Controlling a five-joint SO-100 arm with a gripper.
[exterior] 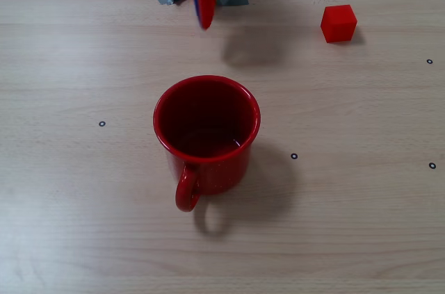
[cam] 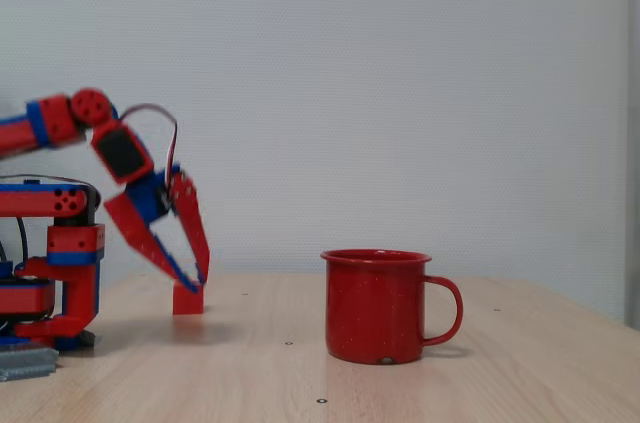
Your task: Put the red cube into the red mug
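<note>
Red cube [exterior: 338, 23] is seen resting on the wooden table [exterior: 83, 197] in both fixed views, well apart from the red mug [exterior: 206, 137]. In the overhead fixed view it lies beyond the mug and off to its right, with a short shadow cast on the wood beside it. In the side-on fixed view the cube [cam: 187, 298] appears far to the left of the mug [cam: 378, 305], partly covered by the gripper [cam: 192, 276] fingertips that hang in front of it; whether they touch it cannot be told.

The mug is stood upright, its mouth open and nothing visible inside. Its loop handle is turned toward the near edge in the overhead view and toward the right in the side-on view.

The gripper [exterior: 204, 24] is shown tilted downward, beyond the mug and slightly left of it in the overhead view. Its two tapered fingers are spread at the base and drawn close at the tips. Nothing is visibly clamped between them.
</note>
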